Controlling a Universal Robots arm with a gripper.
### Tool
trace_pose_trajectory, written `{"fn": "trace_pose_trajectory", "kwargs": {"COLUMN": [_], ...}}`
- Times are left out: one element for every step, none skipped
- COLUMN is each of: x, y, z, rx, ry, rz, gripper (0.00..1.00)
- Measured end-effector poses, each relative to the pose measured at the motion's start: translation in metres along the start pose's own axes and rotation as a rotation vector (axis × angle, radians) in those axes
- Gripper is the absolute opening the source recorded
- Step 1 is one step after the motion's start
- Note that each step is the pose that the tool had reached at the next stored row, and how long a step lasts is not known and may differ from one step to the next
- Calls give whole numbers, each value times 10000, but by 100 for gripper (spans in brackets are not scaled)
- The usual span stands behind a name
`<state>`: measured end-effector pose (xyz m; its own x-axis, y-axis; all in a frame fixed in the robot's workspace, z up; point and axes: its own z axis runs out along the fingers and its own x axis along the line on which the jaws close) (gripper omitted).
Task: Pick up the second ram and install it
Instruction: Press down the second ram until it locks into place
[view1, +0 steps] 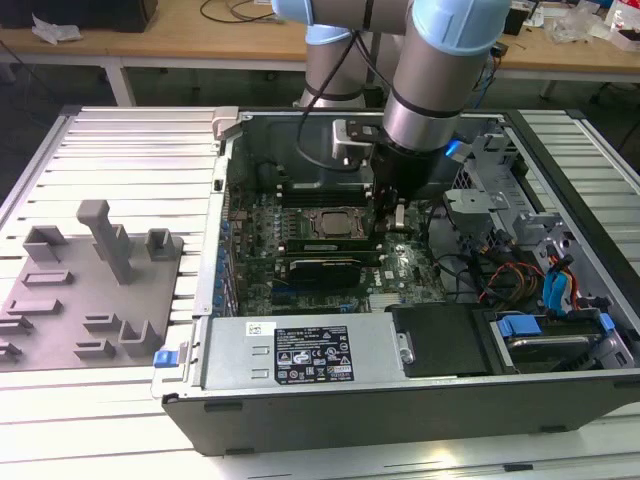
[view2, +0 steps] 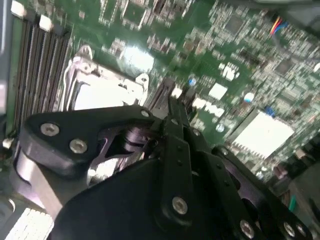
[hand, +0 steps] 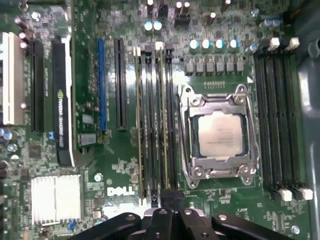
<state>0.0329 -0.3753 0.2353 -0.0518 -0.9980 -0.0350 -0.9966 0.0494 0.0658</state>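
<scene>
We're inside the open computer case (view1: 400, 400) now, and the arm has the gripper (view1: 397, 212) low over the board, at about three o'clock from the processor socket (view1: 328, 222) in the exterior view. Out at nine o'clock from the case, the grey holder block (view1: 90, 290) sits on the slatted table (view1: 130, 150).

In the first wrist view the gripper (hand: 167, 196) has its fingers drawn right together. We see no gap between them and nothing sticking out. They hover over one end of the bank of memory slots (hand: 155, 120) that runs beside the socket (hand: 220, 132). The second wrist view agrees: the gripper (view2: 172, 102) is pinched to a narrow tip close above the board.

And the second ram? We take it to be the thin pale-edged strip (hand: 161, 125) standing edge-on in that bank, right in line with the fingertips. A similar strip stands a slot further from the socket. We can't tell if the tips are touching it or are just above it.

How do we do this well? We'd say the push must go straight down, square on the top edge, with no lean toward the socket or toward the graphics card (hand: 62, 100) on the far side. Pressing only one end risks a tilted stick, so we'd want both ends down evenly and the white latches (hand: 159, 46) closed up. Gentle, steady force is the safe way.
</scene>
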Motion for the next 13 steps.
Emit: {"fn": "trace_pose_trajectory", "kwargs": {"x": [3, 12, 18, 23, 27, 32, 39, 45, 47, 48, 49, 50, 50], "y": [63, 224, 334, 440, 515, 614, 736, 848, 873, 879, 882, 882, 882], "z": [4, 15, 21, 28, 34, 42, 51, 69, 90, 105, 119, 133, 137], "rx": [9, 30, 40, 48, 56, 66, 81, 93, 91, 91, 88, 87, 87], "ry": [-2, -3, -1, -1, -3, -5, -4, -4, -6, -7, -12, -21, -31], "rz": [2, -1, -1, -2, 0, -1, -2, -2, -2, -2, -4, -4, -3], "gripper": [11, 11, 11, 11, 11, 11, 11, 11, 11, 11, 11, 11, 11]}}
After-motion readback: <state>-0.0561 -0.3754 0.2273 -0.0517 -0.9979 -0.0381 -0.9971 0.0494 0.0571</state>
